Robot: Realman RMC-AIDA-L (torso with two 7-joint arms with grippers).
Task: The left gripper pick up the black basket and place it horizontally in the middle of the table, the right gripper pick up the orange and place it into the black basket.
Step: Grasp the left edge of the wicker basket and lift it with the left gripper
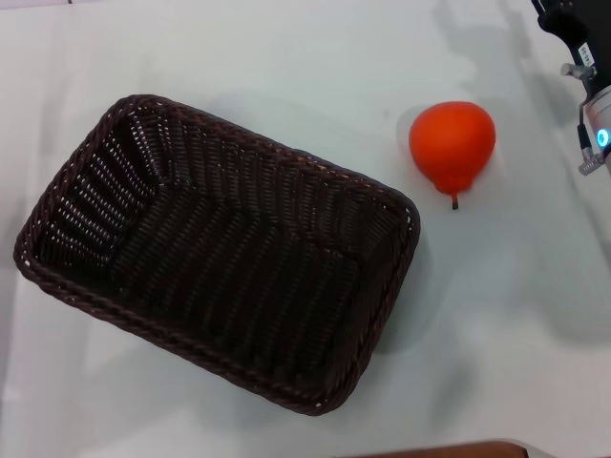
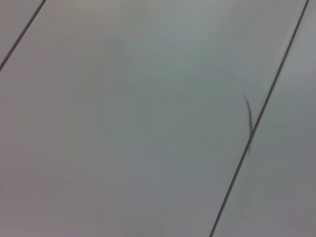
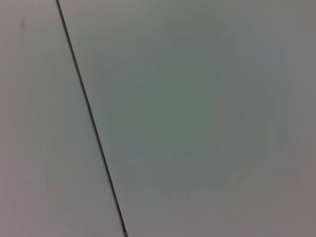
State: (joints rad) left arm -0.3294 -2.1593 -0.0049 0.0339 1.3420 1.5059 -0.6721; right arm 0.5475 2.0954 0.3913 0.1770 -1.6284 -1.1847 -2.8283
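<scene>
The black basket (image 1: pixel 220 250) lies empty on the white table (image 1: pixel 496 315), left of the middle in the head view, its long side slanting from far left to near right. The orange rests on the table just past the basket's far right corner, apart from it, stem pointing toward me. The right gripper (image 1: pixel 575 33) shows only in part at the far right edge, beyond and to the right of the orange, with its grey-white housing and cyan light (image 1: pixel 601 136) below it. The left gripper is out of view.
Both wrist views show only a plain pale surface crossed by thin dark seam lines (image 2: pixel 256 123) (image 3: pixel 91 118). A brown edge (image 1: pixel 449 450) shows at the near side of the table.
</scene>
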